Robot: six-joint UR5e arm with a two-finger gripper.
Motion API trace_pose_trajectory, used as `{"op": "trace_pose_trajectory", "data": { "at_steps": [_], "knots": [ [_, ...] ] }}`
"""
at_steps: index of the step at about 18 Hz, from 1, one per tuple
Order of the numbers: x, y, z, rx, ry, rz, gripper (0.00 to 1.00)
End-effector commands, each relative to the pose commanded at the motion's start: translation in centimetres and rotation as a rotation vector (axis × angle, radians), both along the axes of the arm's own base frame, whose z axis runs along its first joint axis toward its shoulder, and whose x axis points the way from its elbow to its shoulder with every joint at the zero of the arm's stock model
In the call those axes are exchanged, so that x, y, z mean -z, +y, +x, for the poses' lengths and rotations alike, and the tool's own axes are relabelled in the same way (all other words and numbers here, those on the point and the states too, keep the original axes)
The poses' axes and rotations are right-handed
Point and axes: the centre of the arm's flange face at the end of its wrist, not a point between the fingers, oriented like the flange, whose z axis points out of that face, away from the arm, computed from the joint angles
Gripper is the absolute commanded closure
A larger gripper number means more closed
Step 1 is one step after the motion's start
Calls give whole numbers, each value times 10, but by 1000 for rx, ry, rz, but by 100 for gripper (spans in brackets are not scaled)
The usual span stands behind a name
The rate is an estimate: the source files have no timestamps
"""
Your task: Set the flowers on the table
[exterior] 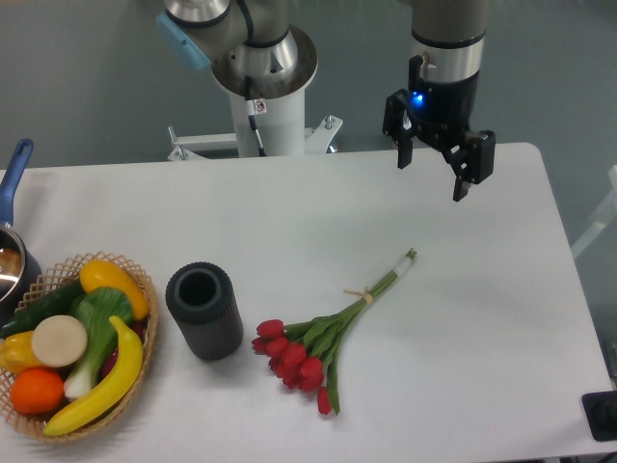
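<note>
Claw [435, 175] hangs spread and empty, no legible markings; flowers [322, 334] lie below-left of it on table [501, 318], well apart.

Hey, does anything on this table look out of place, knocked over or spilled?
Nothing stands out. The flowers lie flat on the table beside the upright dark vase, the wicker basket holds its toy produce, and the open gripper hangs clear above the far edge.

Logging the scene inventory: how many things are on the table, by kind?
Bunch of flowers: 1
Dark cylinder vase: 1
Wicker basket of toy produce: 1
Pot at the left edge: 1
Total: 4
The open gripper holds nothing.
</note>
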Motion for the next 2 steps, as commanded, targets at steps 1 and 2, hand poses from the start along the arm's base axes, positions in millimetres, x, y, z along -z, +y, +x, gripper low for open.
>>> {"op": "trace_pose_trajectory", "data": {
  "at_steps": [1,2],
  "knots": [
    [0,0,0,0,1,1,0],
    [1,0,-1,0,0,0,0]
  ]
}}
